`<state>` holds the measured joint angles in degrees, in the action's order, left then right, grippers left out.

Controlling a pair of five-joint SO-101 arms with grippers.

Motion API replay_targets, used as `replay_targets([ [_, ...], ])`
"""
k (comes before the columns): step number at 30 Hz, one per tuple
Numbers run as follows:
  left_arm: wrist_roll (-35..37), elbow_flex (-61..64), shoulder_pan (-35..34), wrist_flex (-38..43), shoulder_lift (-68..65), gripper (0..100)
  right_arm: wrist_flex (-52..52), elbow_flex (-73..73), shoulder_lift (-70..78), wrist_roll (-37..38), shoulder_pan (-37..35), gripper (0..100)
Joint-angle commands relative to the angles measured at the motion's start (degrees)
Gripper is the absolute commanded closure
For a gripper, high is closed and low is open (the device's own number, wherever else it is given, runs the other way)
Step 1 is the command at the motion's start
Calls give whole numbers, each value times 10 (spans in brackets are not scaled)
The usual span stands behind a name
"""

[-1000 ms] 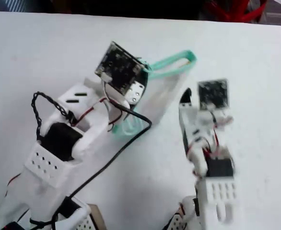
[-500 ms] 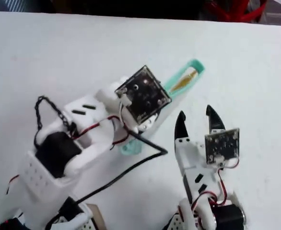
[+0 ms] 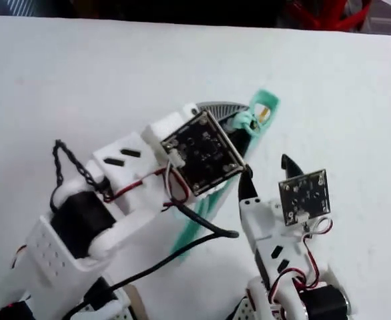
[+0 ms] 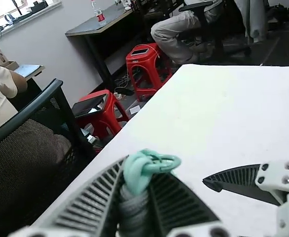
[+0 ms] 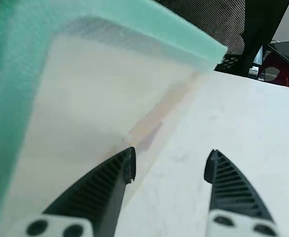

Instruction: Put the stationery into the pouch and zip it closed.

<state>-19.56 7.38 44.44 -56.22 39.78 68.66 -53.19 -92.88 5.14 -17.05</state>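
Observation:
The translucent pouch (image 3: 263, 105) with teal edges stands tilted on its edge at mid-table, and something yellowish shows through near its far corner. My left gripper (image 3: 239, 120) is shut on the pouch's teal pull loop (image 4: 152, 165), which is pinched between its ribbed fingers (image 4: 100, 197). My right gripper (image 3: 267, 175) is open just right of the pouch. In the right wrist view the right gripper (image 5: 171, 158) has one fingertip against the pouch wall (image 5: 85, 98) and the other over bare table. Faint orange shapes show inside the pouch.
The white table (image 3: 82, 73) stretches far and left of the arms. A black cable (image 3: 202, 235) loops from the left arm across the pouch's near end. A small brown object (image 3: 139, 303) sits at the near edge. Red stools (image 4: 147, 59) stand beyond the table.
The left gripper has swung right and turned the pouch from lying flat to standing on edge. The right gripper has opened and drawn back toward the near side, beside the pouch.

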Motion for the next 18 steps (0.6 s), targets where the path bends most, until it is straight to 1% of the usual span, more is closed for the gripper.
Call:
replay_targets([
  [1,-4,13,-1,51,-2,972,9,46,-14,0,-5,768],
  [3,-4,20,-20,76,-22,972,22,62,-40,0,-7,750],
  [7,-4,15,-46,113,-74,972,64,69,-73,-1,-10,643],
  [9,-4,-7,-48,112,-100,972,71,69,-73,-27,-10,632],
  [12,-4,-42,-45,106,-118,972,45,52,-77,-66,-9,630],
  [14,-4,-72,-44,85,-116,972,1,23,-78,-68,0,630],
  [15,-4,-86,-45,70,-116,972,-21,3,-78,-68,21,630],
  [18,-4,-114,-54,10,-116,972,-74,-55,-79,-68,114,632],
])
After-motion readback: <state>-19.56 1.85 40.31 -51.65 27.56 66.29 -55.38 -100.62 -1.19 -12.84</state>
